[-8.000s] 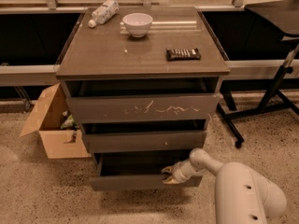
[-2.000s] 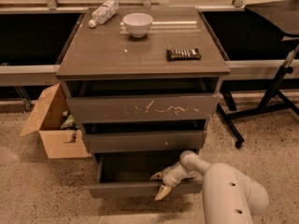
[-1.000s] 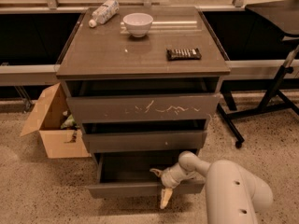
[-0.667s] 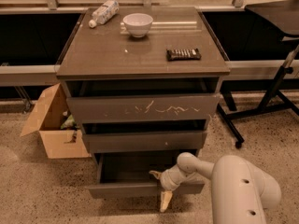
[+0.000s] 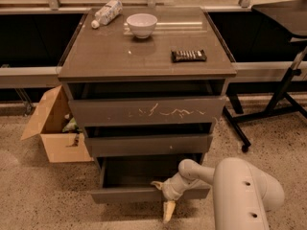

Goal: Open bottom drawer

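Note:
The bottom drawer [image 5: 124,194], a plain dark grey-brown front, stands pulled partway out of the cabinet [image 5: 144,61], showing its dark inside. My gripper [image 5: 162,200] is at the drawer front, right of its middle, on the white arm [image 5: 240,186] coming in from the lower right. It is open: one fingertip [image 5: 156,185] rests at the front's top edge and the other [image 5: 168,213] hangs down before and below the front. The mid-sized front [image 5: 148,144] and the scratched top front [image 5: 148,111] above it are slightly out.
On the cabinet top stand a white bowl [image 5: 141,24], a lying plastic bottle [image 5: 106,12] and a black bar [image 5: 189,55]. An open cardboard box [image 5: 53,128] sits on the speckled floor at the left. Black stand legs [image 5: 268,114] are at the right.
Over eight seconds the bottom drawer has slid a little further out. My gripper has moved left along its front, and its fingers have spread apart.

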Controlling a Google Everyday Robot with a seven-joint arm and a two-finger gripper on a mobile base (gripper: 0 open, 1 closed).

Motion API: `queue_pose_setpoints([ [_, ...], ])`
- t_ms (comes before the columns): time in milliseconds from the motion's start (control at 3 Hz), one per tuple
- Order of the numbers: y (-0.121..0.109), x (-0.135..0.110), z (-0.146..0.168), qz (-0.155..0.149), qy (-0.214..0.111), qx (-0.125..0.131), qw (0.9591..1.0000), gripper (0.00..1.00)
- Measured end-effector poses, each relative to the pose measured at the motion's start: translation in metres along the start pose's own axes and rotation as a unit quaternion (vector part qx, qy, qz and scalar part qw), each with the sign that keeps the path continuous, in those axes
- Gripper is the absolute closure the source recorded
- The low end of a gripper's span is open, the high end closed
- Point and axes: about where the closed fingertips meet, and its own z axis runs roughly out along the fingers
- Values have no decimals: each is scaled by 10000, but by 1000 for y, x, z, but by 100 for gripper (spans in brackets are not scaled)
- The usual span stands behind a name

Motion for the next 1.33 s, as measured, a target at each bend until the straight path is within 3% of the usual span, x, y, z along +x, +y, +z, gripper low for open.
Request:
queue_pose_setpoints([
  [667, 37, -18, 15, 57, 134, -405, 9991, 56],
  [1333, 35, -23, 10, 57, 134, -405, 9991, 100],
])
